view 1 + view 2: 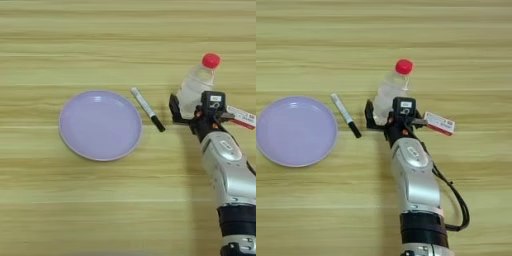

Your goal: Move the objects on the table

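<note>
Clear plastic bottle with red cap (pixel 390 90) sits between my right gripper (pixel 385 116)'s spread, unclosed fingers; it could tip.

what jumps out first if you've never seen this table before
The silver forearm rises from the bottom edge, its pincer around the base of a clear bottle with a red cap. Left of it lie a white marker and a round lilac plate; a red-and-white packet lies right.
</note>
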